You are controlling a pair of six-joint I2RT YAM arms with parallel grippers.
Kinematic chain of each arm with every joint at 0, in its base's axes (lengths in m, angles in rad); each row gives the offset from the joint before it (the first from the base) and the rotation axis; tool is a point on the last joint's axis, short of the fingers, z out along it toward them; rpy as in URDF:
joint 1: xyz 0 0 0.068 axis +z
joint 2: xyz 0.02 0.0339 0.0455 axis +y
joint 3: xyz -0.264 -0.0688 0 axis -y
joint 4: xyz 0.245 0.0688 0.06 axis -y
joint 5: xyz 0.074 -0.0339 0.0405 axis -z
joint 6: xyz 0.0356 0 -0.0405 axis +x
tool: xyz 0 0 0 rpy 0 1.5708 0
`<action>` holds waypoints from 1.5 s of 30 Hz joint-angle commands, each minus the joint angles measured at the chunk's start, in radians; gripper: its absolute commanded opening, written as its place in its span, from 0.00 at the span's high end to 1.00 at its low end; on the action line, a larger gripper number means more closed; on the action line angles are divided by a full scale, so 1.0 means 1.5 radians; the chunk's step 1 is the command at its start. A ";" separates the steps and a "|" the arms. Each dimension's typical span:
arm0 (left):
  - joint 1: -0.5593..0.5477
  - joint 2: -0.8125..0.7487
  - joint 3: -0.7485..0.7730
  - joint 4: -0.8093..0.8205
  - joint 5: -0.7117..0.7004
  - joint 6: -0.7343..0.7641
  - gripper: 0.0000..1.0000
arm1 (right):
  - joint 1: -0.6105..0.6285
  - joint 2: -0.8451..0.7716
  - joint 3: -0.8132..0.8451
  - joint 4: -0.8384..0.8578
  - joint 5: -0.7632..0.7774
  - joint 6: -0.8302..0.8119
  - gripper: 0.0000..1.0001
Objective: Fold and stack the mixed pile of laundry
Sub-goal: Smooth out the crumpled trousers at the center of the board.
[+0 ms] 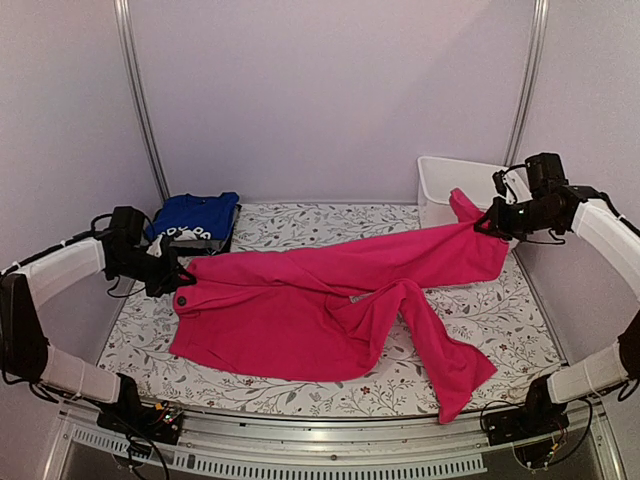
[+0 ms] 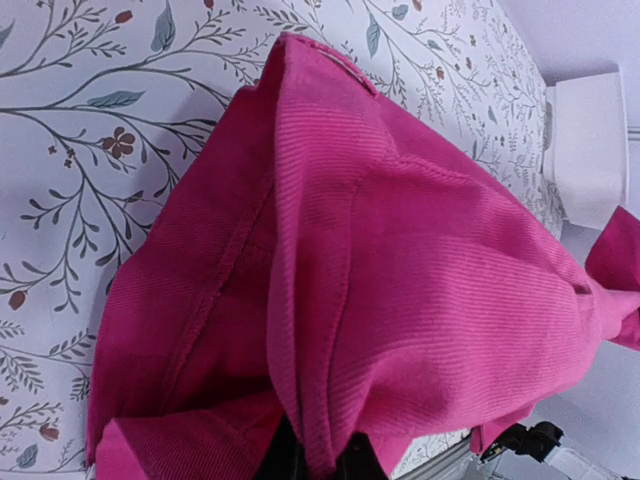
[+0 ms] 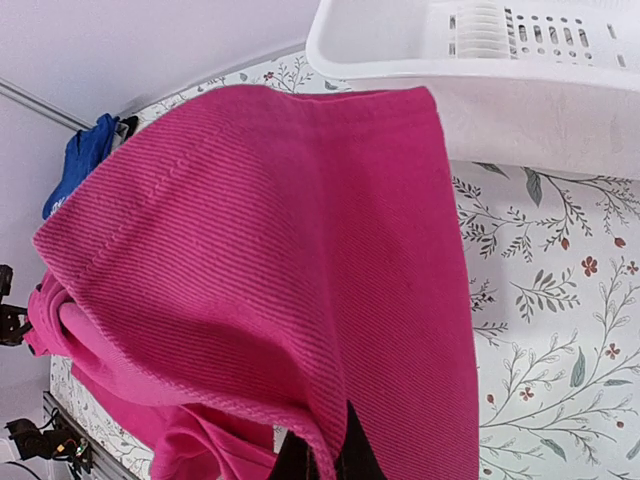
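Pink corduroy trousers (image 1: 300,310) are sprawling across the middle of the worktop (image 1: 510,320), and both arms are on them. The waistband, button showing, is sitting at the left, and the left hand (image 1: 172,280) is pinching it, jaws closed tight on the cloth and raising that corner a little off the white floral covering. From the left wrist camera the ribbed fabric is bunching up and draping right over the fingers, so only their dark tips are peeking out at the bottom.

One leg is stretching up towards the far right, where the right hand (image 1: 486,226) is clamping the cuff end, jaws closed on it and holding it clear of the surface. In the right wrist view the cuff is hanging as a broad pink sheet over the dark fingertips. The other leg is bending away towards the near right, its cuff lying flat close to the front edge.

Moving outward, a folded blue garment (image 1: 196,214) with white print is resting at the far left corner, well apart from the right hand and just behind the left one, with a sliver of grey cloth (image 1: 216,244) showing under its near edge. A white plastic bin (image 1: 440,178) is standing at the far right corner, just behind the lifted cuff.
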 commanded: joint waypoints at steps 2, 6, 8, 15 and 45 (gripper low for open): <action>0.062 -0.026 0.007 -0.050 -0.110 0.022 1.00 | -0.044 0.005 -0.022 0.051 0.074 0.020 1.00; 0.068 -0.028 0.000 -0.054 -0.080 0.043 1.00 | -0.046 0.021 -0.051 0.021 0.043 0.029 0.97; 0.068 -0.012 0.003 -0.073 -0.070 0.055 1.00 | -0.046 0.059 -0.042 -0.025 0.029 0.028 0.85; 0.092 0.019 0.021 -0.065 -0.125 0.059 1.00 | -0.082 0.057 -0.046 0.020 0.016 0.057 0.35; -0.401 0.259 0.366 0.202 -0.169 0.298 0.00 | -0.023 0.321 -0.131 0.296 -0.292 0.115 0.75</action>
